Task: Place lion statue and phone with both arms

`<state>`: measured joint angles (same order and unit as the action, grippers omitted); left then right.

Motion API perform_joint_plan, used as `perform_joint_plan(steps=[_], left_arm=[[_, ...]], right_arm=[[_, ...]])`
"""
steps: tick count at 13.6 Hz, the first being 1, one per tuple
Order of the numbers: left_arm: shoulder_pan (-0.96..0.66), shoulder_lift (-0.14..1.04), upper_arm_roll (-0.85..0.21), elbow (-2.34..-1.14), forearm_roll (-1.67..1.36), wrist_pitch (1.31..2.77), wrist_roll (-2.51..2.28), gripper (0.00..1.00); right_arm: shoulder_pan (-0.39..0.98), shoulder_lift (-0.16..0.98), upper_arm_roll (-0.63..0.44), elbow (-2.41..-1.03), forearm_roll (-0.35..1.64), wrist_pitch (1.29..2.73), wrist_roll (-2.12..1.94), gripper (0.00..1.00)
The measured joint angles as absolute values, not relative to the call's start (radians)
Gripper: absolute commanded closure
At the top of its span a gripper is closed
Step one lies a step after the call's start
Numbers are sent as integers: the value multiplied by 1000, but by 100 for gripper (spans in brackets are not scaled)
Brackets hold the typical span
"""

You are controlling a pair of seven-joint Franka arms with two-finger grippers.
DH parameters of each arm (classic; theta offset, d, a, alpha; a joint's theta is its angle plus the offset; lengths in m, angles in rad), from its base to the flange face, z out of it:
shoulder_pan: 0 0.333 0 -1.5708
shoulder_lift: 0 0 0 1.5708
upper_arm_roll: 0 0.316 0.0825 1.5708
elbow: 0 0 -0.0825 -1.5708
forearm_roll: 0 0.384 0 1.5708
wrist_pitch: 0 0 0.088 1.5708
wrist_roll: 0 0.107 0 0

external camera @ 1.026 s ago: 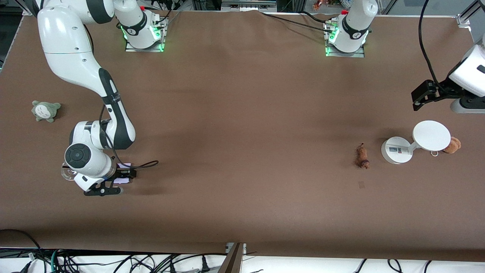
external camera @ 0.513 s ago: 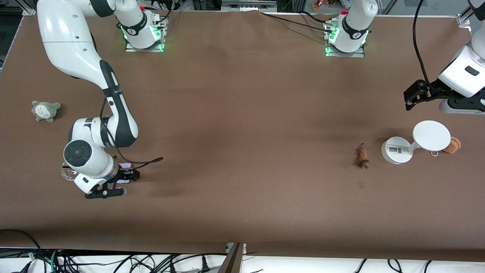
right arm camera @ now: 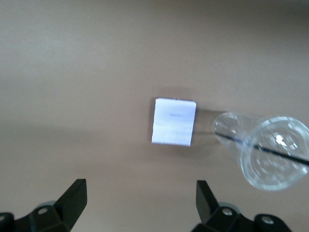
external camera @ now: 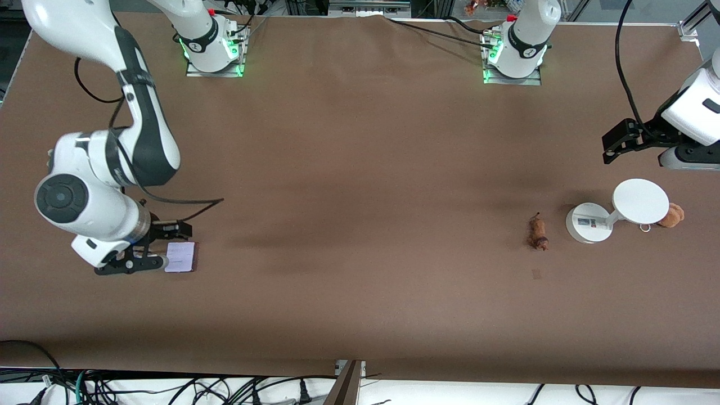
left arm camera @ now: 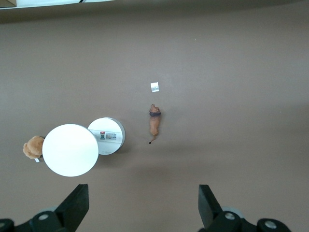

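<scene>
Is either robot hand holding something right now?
No. The right gripper is open above the phone; the left gripper is open over the table.

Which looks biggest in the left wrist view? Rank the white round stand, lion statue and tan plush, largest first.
1. white round stand, by far the largest.
2. lion statue and tan plush: the statue is longer, the plush rounder; too alike to rank.

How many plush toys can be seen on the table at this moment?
1. A tan plush lies beside the white round stand, toward the left arm's end of the table. Another may be hidden under the right arm.
</scene>
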<state>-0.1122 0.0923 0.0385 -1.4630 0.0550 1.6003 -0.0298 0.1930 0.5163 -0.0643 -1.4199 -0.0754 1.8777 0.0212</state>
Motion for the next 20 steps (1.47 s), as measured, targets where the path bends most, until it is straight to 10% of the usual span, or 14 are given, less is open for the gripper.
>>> perform_joint_plan(steps=[20], left_arm=[[-107,100,94,-1467,-23,1599,-30,0]], right_arm=[[140,56,-24,-1460,-67,1382,-12,0]])
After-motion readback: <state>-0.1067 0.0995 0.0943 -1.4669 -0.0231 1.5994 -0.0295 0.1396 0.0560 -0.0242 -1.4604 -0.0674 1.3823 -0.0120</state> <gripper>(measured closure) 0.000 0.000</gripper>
